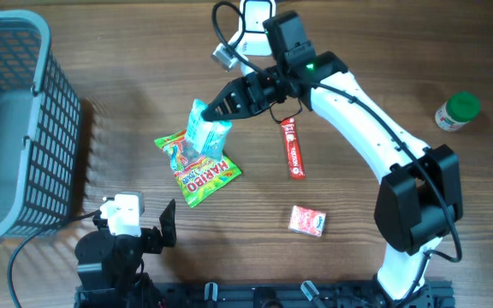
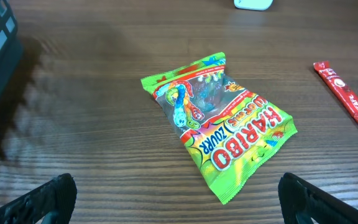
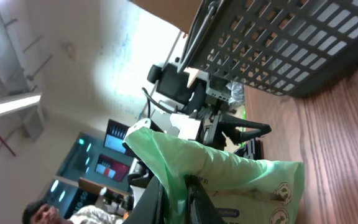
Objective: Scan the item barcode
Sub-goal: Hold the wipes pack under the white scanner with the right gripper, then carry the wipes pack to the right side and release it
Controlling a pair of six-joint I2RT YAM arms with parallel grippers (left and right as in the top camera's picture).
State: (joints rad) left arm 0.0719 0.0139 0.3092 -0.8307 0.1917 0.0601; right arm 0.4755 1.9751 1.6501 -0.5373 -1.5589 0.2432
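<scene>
Here, seen from overhead, my right gripper is clamped tight on a pale green pouch, the item to scan. It holds the pouch over the middle of the worktop, where it overlaps the far end of the Haribo bag. I cannot tell whether pouch and bag touch. In the right wrist view the pouch sits pinched between both fingers. My left gripper, near the worktop's front edge toward its left corner, stands wide open and grips nothing. A red bar lies right of the bag, and a basket occupies the left edge.
</scene>
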